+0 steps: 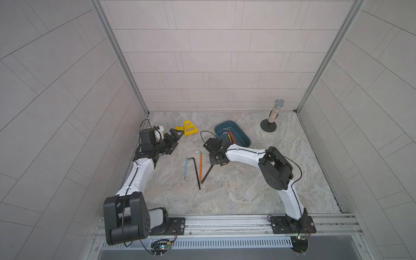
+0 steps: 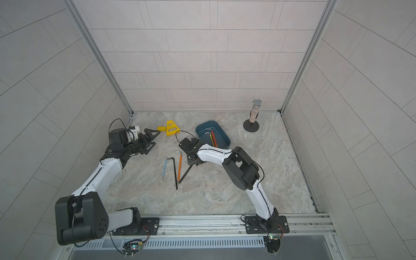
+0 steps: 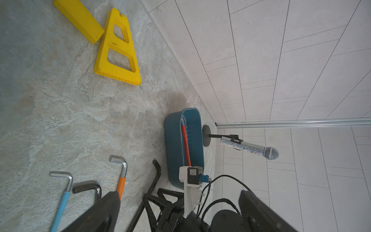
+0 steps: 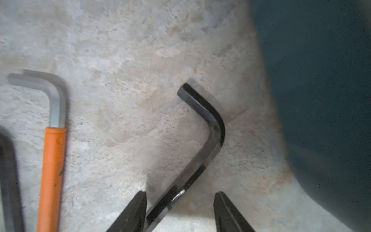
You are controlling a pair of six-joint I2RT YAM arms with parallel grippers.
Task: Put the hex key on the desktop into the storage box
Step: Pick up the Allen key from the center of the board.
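Nearest your lens is the left arm [image 1: 126,216], its black elbow housing raised at 7 o'clock of the worktop [image 1: 247,191], with the white forearm running along the left wall toward 10 o'clock. Its left claw [image 1: 177,140] points toward 2 o'clock, spread wide with nothing between the fingers, its tips near the yellow plastic pieces [image 1: 190,128].

Moving right, you have three keys side by side near the worktop's centre: the blue-handled hex key [image 1: 185,167], the bare black hex key [image 1: 196,171] and the orange-handled hex key [image 1: 200,163]. Each has its long arm lying 12 to 6 and its short arm at the 12 end, turned toward 9 o'clock.

Next is the slanted black hex key [image 4: 197,168], running from 7 o'clock up toward 1 o'clock beneath the right claw [image 4: 180,192]. That claw stands partly open and straddles the shaft. One finger is close against it, the other is clear of it with bare worktop showing between, so nothing is gripped.

Your right arm [image 1: 243,153] rises from the rail at 5 o'clock, folds at a high elbow and sends its forearm toward 10 o'clock, wrist pitched down.

Just beside the claw at 1 o'clock sits the storage box [image 1: 242,135], holding the red-handled hex key [image 1: 231,136] and the yellow-handled hex key [image 1: 229,136]. At 2 o'clock, in the far corner, a glittery microphone [image 1: 273,114] stands upright.
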